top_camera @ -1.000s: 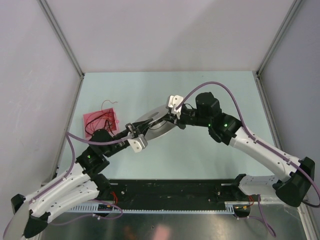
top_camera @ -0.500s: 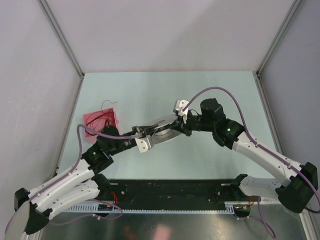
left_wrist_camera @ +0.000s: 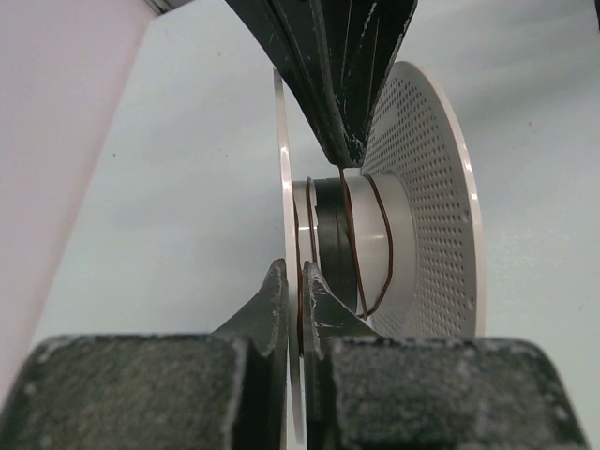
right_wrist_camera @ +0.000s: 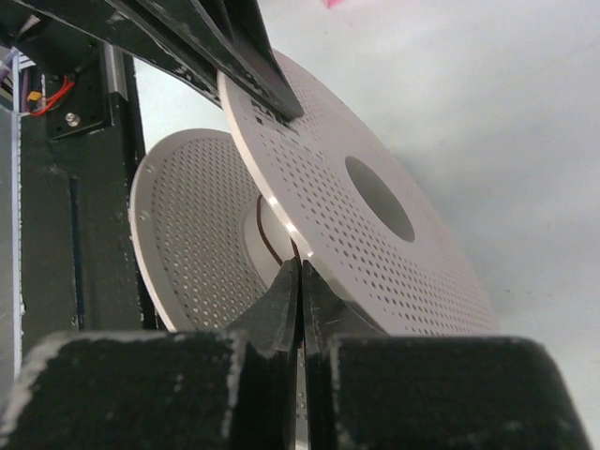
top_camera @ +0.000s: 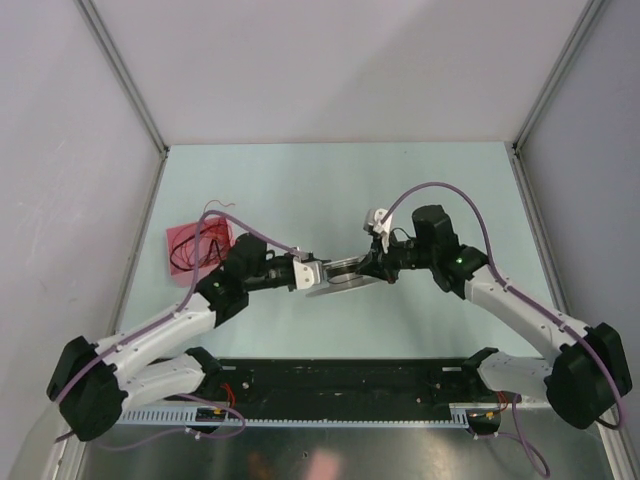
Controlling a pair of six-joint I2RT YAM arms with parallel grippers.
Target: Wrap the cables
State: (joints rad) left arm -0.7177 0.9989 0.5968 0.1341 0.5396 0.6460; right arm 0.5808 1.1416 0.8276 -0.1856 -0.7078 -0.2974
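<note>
A pale grey perforated spool (top_camera: 341, 276) hangs edge-on between my two grippers over the middle of the table. My left gripper (left_wrist_camera: 298, 277) is shut on the rim of one thin flange (left_wrist_camera: 284, 141). A dark red cable (left_wrist_camera: 351, 246) loops loosely round the hub. My right gripper (right_wrist_camera: 300, 269) reaches in between the flanges and is shut on that cable (right_wrist_camera: 272, 246) right at the hub. In the top view the left gripper (top_camera: 316, 272) and right gripper (top_camera: 373, 267) face each other. More dark cables (top_camera: 187, 252) curl on a pink mat at the left.
The pink mat (top_camera: 205, 235) lies near the left wall, behind the left arm. A black rail (top_camera: 340, 385) with wiring runs along the near edge. Grey walls close the table on three sides. Purple hoses (top_camera: 450, 190) arch over both arms.
The spool has swung from a tilted, nearly flat pose to edge-on and shifted right. The left arm has stretched right with it; the right gripper has dropped lower and further right.
</note>
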